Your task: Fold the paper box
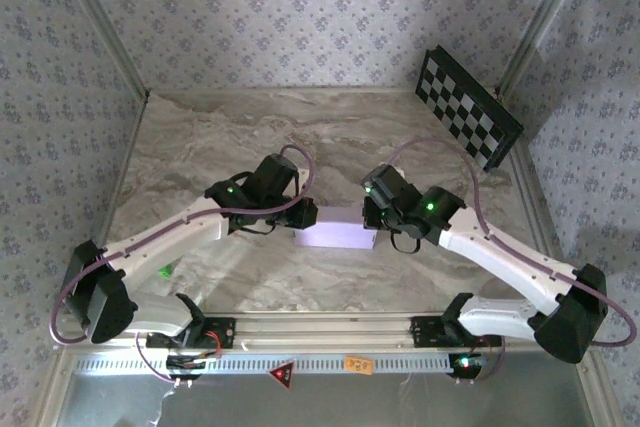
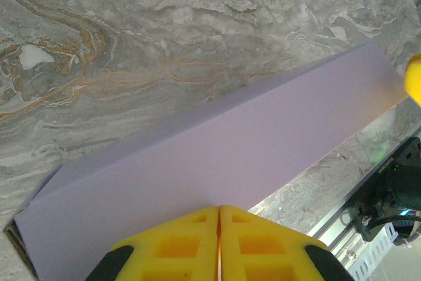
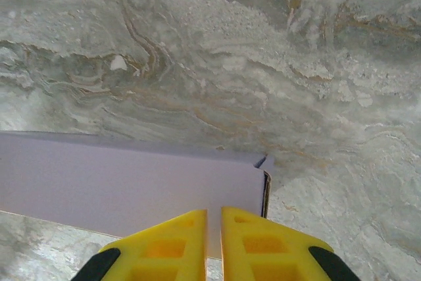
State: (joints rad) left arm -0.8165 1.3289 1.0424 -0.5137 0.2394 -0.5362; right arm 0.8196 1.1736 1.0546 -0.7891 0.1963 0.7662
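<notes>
The paper box lies lilac side up near the middle of the worktop, long side along the near edge. The left gripper meets its left part, fingers pressed together; whether card sits between them I cannot tell. The right gripper is still closing at the box's right end.
</notes>
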